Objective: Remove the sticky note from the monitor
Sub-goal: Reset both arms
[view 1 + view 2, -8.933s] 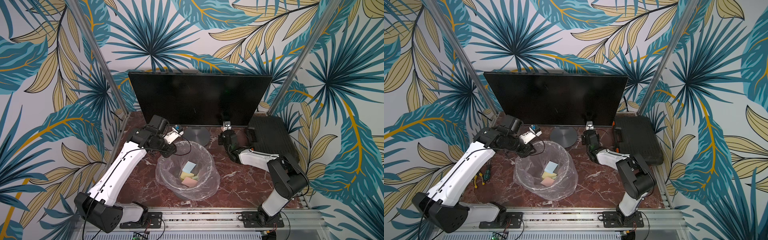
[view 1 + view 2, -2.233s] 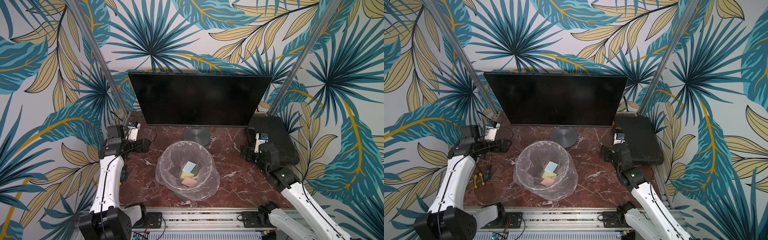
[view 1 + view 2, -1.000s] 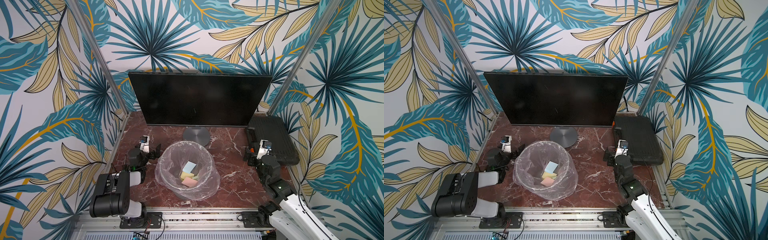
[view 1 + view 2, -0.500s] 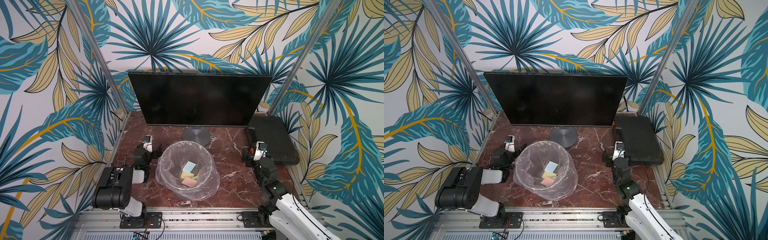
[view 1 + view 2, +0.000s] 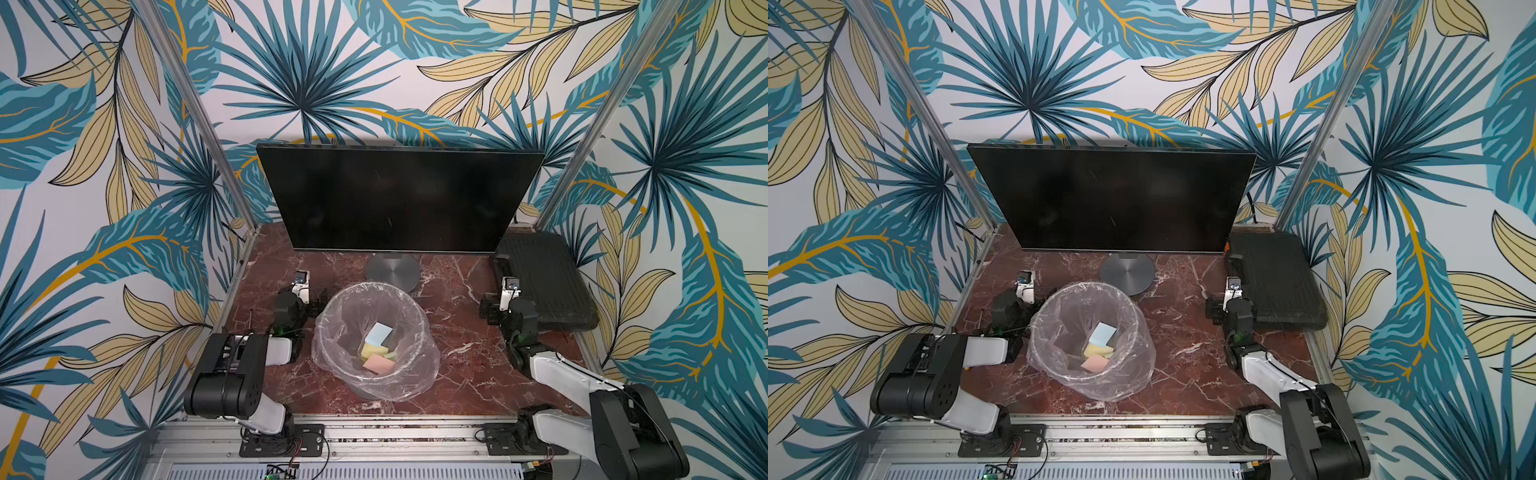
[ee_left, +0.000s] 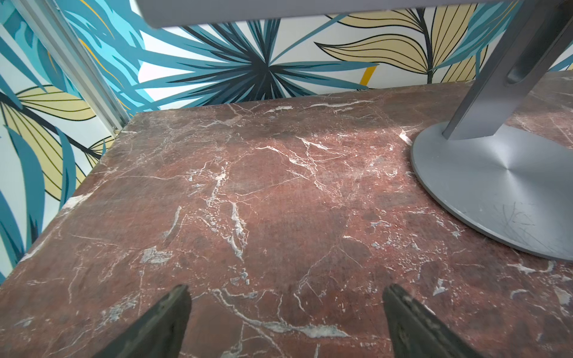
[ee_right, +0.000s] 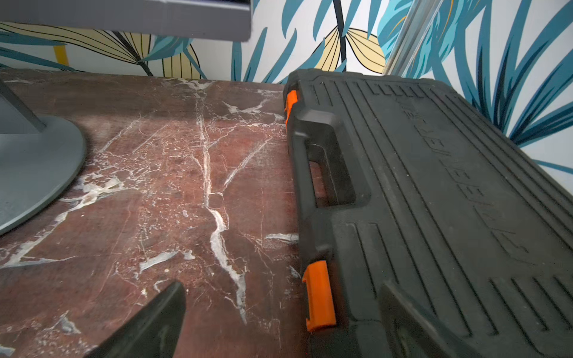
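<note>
Retracted from monitor [image 5: 395, 199]: left arm [image 5: 278, 351] folded beside bin [image 5: 419, 365], right arm [image 5: 557, 370] drawn back beside case [image 5: 544, 282].

My views are bright and evenly lit; my left fingertips [image 6: 167, 325] look soft up close, and faint shadow lies under the monitor [image 5: 395, 199].

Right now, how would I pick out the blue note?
Find the big black monitor; a clear-bagged bin stands before its round base. Inside, the blue note lies nearest the monitor, the only blue one beside the yellow note and pink note.
</note>
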Robot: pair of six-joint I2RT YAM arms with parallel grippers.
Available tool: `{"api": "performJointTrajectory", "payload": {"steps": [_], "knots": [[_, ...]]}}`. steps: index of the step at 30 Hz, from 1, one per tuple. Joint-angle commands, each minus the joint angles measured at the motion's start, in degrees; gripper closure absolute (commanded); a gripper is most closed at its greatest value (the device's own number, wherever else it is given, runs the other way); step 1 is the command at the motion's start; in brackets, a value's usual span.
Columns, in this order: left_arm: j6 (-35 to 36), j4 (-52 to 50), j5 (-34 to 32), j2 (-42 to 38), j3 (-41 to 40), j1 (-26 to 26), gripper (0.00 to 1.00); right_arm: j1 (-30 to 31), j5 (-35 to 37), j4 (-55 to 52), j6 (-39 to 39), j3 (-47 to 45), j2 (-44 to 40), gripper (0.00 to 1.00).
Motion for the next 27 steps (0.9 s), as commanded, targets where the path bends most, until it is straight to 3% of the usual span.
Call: {"api": "performJointTrajectory", "payload": {"steps": [1,10,14,15,27], "knots": [[0.36,-0.37,-0.55,-0.49,1.64,-0.17,0.0,-1.09,-3.27,7.62,-1.54,-0.74,1.34,0.01],[0.36,-0.33,-0.59,-0.45,1.64,-0.13,0.0,-3.97,-7.66,10.45,-0.92,3.28,8.67,0.0],[0.36,-0.31,-0.54,-0.48,1.64,-0.15,0.0,-5.28,-10.44,21.83,0.21,2.82,18.14,0.01],[0.31,-0.32,-0.54,-0.5,1.64,-0.19,0.0,-5.65,-10.97,17.43,0.35,4.05,16.76,0.0],[0.33,-0.33,-0.7,-0.48,1.64,-0.17,0.0,-5.76,-11.27,17.61,0.2,3.72,17.13,0.01]]}}
